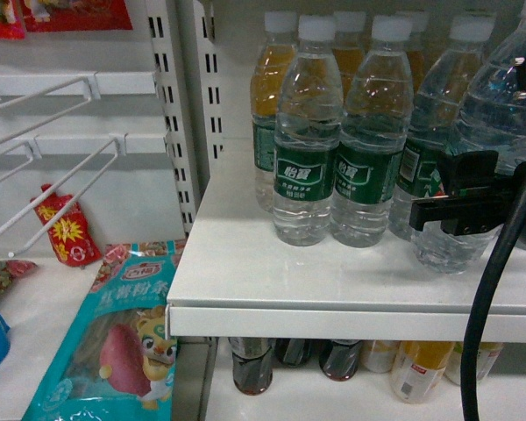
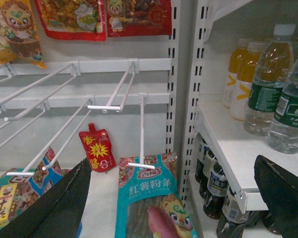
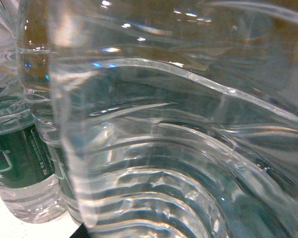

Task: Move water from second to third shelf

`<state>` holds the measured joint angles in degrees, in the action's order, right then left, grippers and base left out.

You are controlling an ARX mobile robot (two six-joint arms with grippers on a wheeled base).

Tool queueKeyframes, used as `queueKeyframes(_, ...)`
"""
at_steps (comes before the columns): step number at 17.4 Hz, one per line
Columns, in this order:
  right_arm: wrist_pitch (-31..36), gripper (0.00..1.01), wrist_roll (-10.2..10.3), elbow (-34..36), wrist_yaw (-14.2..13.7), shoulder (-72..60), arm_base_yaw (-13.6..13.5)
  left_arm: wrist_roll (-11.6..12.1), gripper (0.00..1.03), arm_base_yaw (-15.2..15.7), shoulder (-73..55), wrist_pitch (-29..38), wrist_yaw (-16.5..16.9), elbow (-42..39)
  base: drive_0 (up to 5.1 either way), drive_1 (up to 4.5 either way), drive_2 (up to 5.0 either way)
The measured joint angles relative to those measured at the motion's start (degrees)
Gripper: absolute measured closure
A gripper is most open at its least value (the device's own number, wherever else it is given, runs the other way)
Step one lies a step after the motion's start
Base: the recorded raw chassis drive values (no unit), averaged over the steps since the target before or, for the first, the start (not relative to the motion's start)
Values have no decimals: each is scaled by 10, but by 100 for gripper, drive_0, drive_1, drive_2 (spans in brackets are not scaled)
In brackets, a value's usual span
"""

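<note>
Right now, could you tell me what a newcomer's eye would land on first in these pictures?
First, the cluster of green-labelled water bottles standing on the white shelf, with the right gripper at the rightmost bottle. Next, the teal snack bag lower left, beneath bare white hooks.

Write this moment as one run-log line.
right gripper: at water bottle, grasp unclear | left gripper: open, idle | bottle on shelf

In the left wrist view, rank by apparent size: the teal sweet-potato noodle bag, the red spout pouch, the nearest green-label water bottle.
1. Teal noodle bag, cropped by the frame.
2. Green-label water bottle, also cropped; nearness makes this unsure.
3. Red spout pouch, clearly smallest.
</note>
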<state>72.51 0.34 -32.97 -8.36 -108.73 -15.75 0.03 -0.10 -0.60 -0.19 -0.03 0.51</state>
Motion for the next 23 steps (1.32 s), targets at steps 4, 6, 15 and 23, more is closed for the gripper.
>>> queueKeyframes(4,-2,60,1,-15,-6,-12,0,0,5,0,0,0,0,0,0,0,0)
queueKeyframes(6,-2,60,1,-18,-11,-23,0,0,5,0,0,0,0,0,0,0,0)
queueKeyframes(15,3,60,13,-23,-24,-44,1,0,5,0,0,0,0,0,0,0,0)
queueKeyframes(23,9,31,22,-27,-17,-44,8,0,5,0,0,0,0,0,0,0,0)
